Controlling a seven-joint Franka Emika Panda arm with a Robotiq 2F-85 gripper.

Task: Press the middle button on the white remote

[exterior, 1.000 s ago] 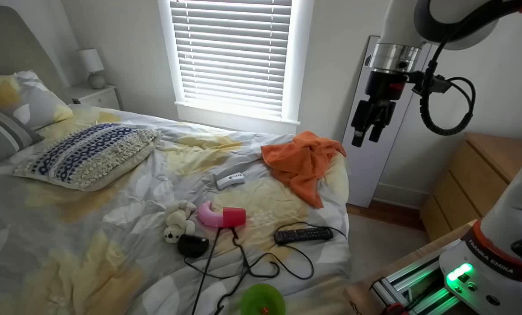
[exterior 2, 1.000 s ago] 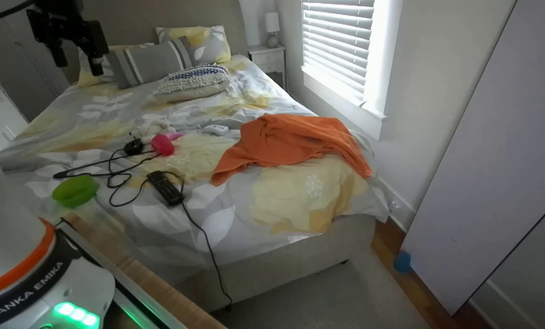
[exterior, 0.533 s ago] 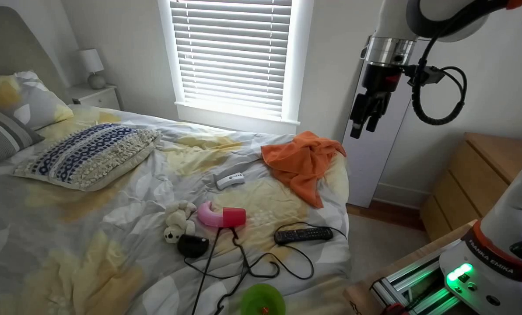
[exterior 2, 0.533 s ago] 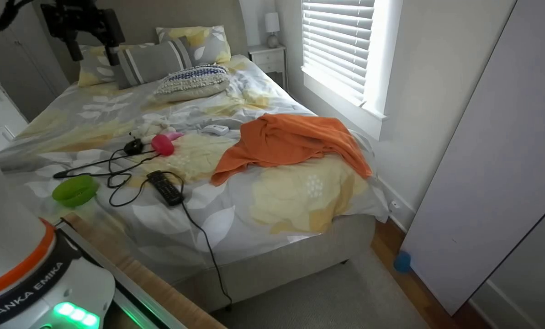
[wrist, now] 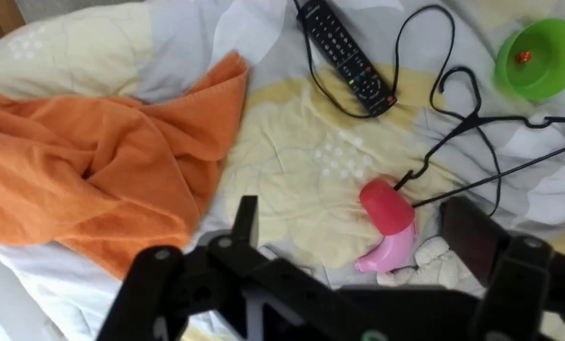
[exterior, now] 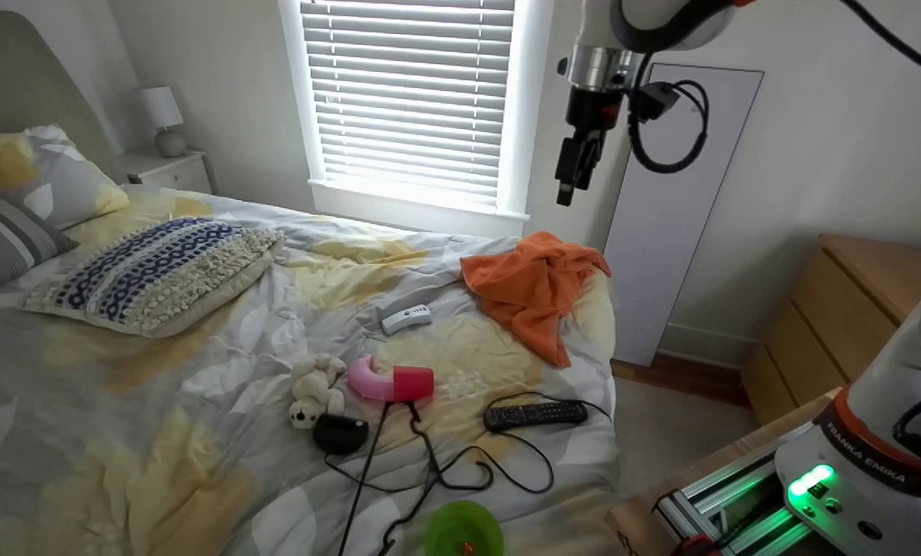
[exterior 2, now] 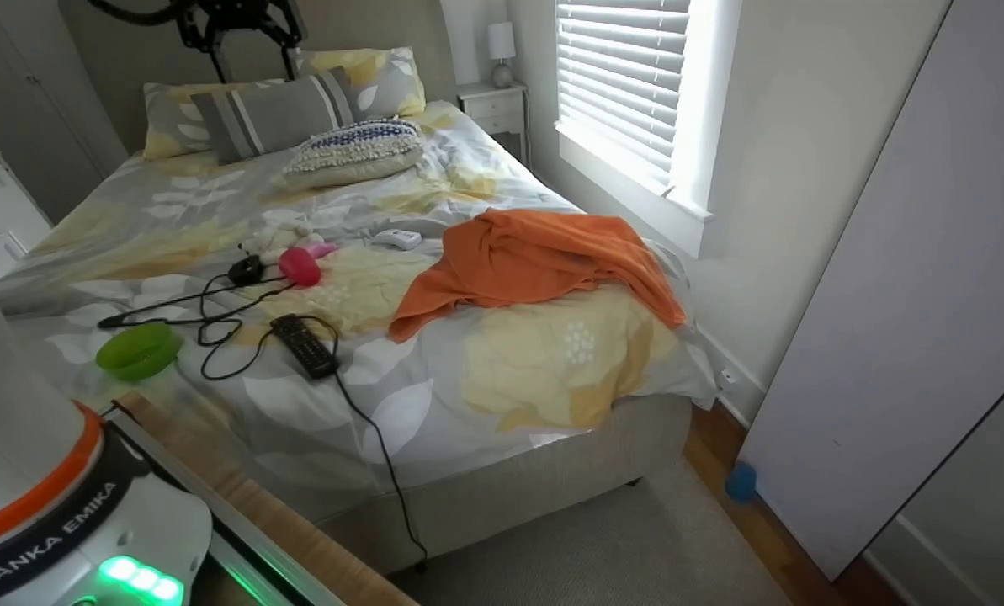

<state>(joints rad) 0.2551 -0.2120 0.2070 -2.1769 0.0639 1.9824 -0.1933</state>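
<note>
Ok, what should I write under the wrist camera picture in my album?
Peeking past the open pincer: an orange cloth, a black remote and a green bowl on the bed.

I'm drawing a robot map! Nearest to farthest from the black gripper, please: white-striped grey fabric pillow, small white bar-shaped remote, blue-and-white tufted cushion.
From the gripper, in an exterior view:
1. White remote: near picture's middle.
2. Tufted cushion: picture's left.
3. Striped pillow: far left edge.
</note>
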